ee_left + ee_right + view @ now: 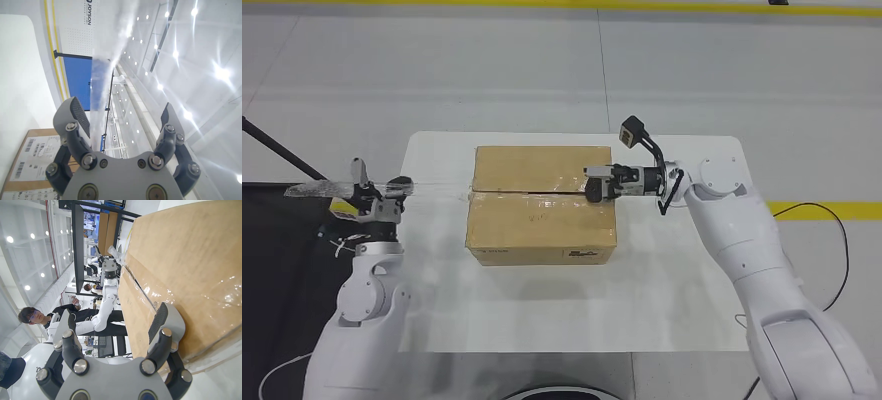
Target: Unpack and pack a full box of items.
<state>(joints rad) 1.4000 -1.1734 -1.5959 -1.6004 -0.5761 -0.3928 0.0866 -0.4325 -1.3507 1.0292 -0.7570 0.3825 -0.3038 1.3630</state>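
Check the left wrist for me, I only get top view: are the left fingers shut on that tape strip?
Observer: No. The left gripper has its fingers spread; the tape strip lies along one pad.
Operator: And the other arm?
Observer: The right gripper is open too, one finger close over the box top by the seam.
Operator: Fully peeled?
Observer: Not at that end: glossy clear film covers it there.

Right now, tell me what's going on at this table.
A strip of clear tape, lifted from the top seam of the cardboard box, stretches to the left gripper, whose jaws stand open with tape clinging to one finger. The right gripper, also open, rests at the seam's other end. The box is shut.
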